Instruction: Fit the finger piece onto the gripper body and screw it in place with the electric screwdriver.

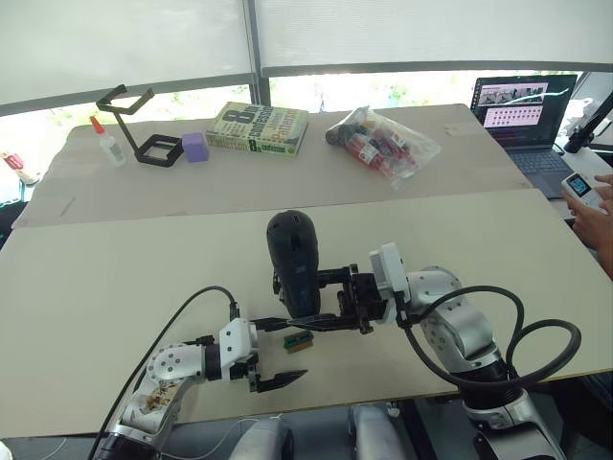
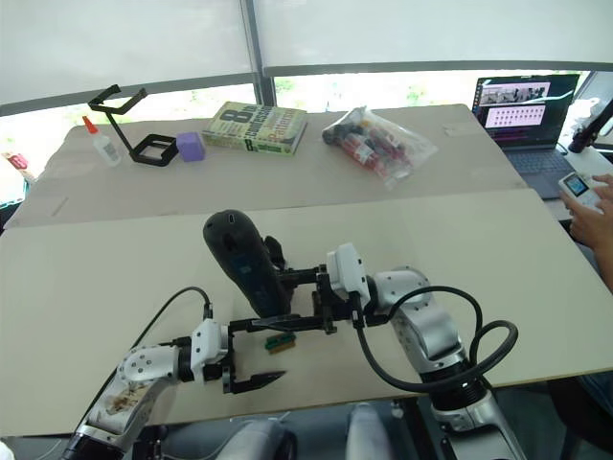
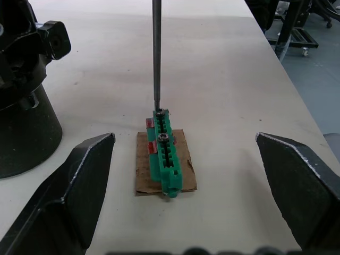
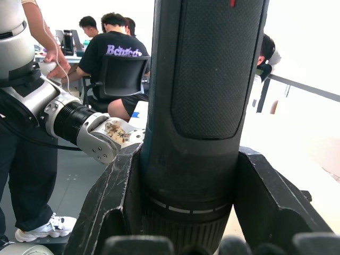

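The electric screwdriver (image 1: pixel 292 254), a thick black cylinder, stands nearly upright with my right gripper (image 1: pixel 337 292) shut around its body (image 4: pixel 202 79). Its thin metal bit (image 3: pixel 156 53) comes down onto a screw at the far end of a small green-and-brown block (image 3: pixel 164 159) lying on the table. My left gripper (image 1: pixel 297 350) is open low over the table, one finger on each side of that block without touching it. A chunky black mechanism with a round base, the gripper body (image 3: pixel 21 133), stands just beyond the screwdriver and is mostly hidden by it. The finger piece is out of view.
On the far table lie a book (image 1: pixel 259 129), a purple block (image 1: pixel 195 146), a glue bottle (image 1: pixel 107 142), a black frame (image 1: pixel 144 125) and a bag of items (image 1: pixel 383 142). A laptop (image 1: pixel 522 110) sits at the far right, near a person's hand holding a remote (image 1: pixel 586 190).
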### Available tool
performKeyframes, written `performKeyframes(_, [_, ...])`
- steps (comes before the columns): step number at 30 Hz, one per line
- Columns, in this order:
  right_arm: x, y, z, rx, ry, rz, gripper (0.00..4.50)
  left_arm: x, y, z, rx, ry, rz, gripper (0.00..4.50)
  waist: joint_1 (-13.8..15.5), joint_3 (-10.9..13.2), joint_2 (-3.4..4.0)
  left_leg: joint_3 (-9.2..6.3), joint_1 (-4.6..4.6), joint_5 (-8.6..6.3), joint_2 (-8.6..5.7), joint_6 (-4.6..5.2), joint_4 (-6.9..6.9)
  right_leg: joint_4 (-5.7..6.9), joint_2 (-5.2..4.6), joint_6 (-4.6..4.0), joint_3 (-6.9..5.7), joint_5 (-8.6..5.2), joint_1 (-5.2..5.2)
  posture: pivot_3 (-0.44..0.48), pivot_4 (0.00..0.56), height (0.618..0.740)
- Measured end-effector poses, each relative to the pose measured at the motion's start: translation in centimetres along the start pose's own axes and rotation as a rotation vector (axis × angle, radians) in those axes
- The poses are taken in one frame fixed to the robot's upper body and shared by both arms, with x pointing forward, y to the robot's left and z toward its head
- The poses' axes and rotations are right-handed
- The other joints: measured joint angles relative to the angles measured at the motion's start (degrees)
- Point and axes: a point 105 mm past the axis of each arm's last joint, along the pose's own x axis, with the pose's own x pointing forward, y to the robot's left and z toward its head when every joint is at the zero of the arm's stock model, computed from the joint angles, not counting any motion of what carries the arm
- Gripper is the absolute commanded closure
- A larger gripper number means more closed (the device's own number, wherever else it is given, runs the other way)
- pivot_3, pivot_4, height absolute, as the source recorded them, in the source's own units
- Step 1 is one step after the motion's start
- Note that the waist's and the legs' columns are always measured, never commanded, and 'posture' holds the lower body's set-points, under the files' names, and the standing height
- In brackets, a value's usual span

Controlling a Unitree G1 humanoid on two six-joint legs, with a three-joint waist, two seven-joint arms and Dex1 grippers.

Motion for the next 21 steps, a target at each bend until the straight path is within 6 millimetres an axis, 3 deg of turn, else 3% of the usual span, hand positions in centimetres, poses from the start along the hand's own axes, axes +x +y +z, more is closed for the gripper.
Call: performKeyframes(21, [-0.04, 0.26, 0.12, -0.003, 0.007, 0.008, 2.52, 0.11, -0.13, 0.21, -0.019, 0.01, -0.008, 0.0, 0.0, 0.0, 0.0, 0.0, 0.0, 0.0, 0.0, 0.0, 0.0, 0.0, 0.0, 0.0, 0.0, 0.0, 0.0, 0.0, 0.15, 0.74])
